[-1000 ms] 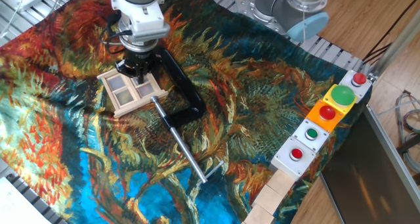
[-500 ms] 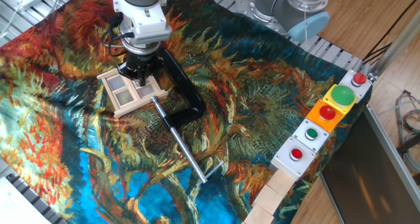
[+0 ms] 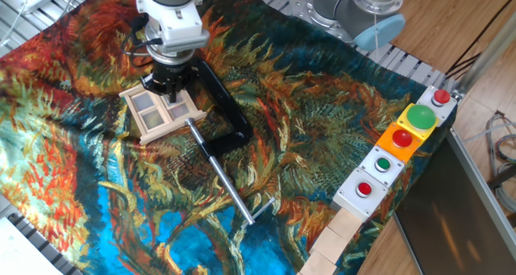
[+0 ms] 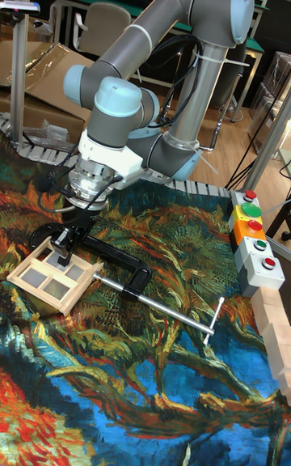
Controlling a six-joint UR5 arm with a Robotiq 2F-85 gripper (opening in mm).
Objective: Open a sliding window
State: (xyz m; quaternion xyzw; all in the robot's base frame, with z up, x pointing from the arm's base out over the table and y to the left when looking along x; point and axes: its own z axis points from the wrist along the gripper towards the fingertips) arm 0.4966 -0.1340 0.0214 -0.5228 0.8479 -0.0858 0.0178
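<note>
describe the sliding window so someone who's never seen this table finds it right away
On the table's painted cloth, look under the grey arm's pincer on the side away from the button boxes. The sliding window lies flat there, beside a black C-clamp with a long steel rod. It is the only pale bare-wood thing there: a rectangular frame with crossbars and four greyish panes.
</note>
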